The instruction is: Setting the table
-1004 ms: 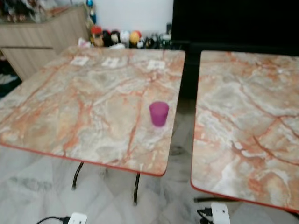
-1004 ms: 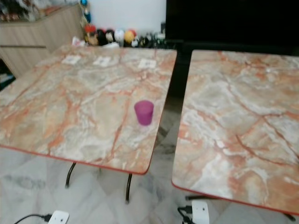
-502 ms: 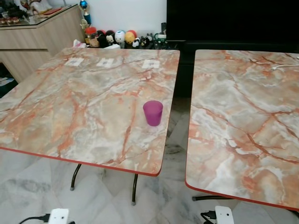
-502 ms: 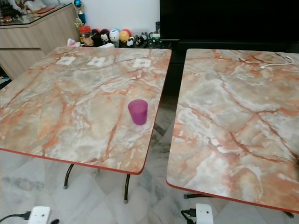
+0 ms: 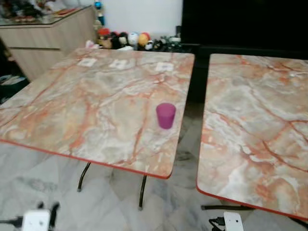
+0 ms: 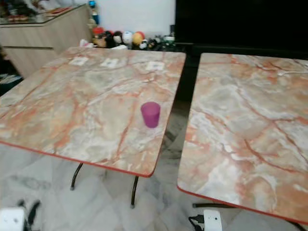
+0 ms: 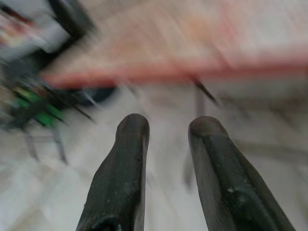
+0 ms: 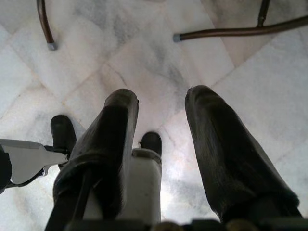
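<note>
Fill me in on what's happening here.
Nothing is being handled at this moment. The robot stands before two marble-patterned tables; the left table bears a single purple cup, upright near its right edge, and three small white cards along the far side. The right table stands apart across a gap. Both arms hang low over the tiled floor: the left end effector and right end effector are open, holding nothing.

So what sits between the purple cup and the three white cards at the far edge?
Nothing: in the left eye view, bare tabletop runs from the cup to the cards.
</note>
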Robot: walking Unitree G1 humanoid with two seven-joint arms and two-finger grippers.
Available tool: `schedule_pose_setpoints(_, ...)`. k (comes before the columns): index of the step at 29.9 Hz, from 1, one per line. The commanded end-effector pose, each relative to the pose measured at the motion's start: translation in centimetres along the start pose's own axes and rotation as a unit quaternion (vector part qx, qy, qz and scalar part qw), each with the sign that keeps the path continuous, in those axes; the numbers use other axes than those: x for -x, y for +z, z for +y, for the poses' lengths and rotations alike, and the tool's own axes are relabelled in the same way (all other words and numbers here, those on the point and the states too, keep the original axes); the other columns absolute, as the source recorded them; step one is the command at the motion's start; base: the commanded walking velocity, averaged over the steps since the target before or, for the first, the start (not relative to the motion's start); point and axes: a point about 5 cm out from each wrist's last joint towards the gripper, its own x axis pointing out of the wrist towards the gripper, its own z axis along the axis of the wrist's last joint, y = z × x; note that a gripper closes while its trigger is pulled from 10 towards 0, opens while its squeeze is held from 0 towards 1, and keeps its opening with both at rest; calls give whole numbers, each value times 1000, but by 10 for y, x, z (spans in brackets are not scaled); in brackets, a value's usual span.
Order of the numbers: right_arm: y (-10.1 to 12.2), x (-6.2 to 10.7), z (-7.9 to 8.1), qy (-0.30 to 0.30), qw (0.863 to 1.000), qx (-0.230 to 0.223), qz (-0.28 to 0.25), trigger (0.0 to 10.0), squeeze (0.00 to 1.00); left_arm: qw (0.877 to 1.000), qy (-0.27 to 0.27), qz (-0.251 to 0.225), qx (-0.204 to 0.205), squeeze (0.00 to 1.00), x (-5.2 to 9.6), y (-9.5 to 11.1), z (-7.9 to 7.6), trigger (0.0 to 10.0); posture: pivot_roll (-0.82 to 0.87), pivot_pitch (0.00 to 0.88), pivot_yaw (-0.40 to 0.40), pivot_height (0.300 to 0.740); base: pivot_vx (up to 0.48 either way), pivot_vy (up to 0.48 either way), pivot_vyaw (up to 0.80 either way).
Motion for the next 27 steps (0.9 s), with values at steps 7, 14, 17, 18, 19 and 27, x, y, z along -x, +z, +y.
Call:
schedule_pose_setpoints(7,3,-1,0,-6,1000,-2,-7,10000,0,994,4,-107,11,0,-59,70,-14,10000,46,0,48,740,0,0,0)
schedule_pose_setpoints(14,6,-1,-3,-18,1000,-14,-13,10000,0,976,-177,-116,47,0,-83,86,-87,10000,31,0,41,740,0,0,0)
schedule_pose_setpoints(17,5,-1,-3,-24,999,-17,-14,10000,0,972,-198,-103,66,0,-86,85,-100,10000,19,0,46,740,0,0,0)
schedule_pose_setpoints(18,5,-1,-3,-25,999,-19,-15,10000,0,971,-207,-99,67,0,-86,84,-103,10000,11,0,50,740,0,0,0)
schedule_pose_setpoints(19,5,-1,-4,-27,999,-19,-15,10000,0,970,-214,-95,67,0,-85,83,-105,10000,8,0,50,740,0,0,0)
schedule_pose_setpoints(27,4,0,-5,-37,999,-20,-11,10000,0,972,-205,-74,92,0,-85,77,-105,10000,18,0,38,740,0,0,-274)
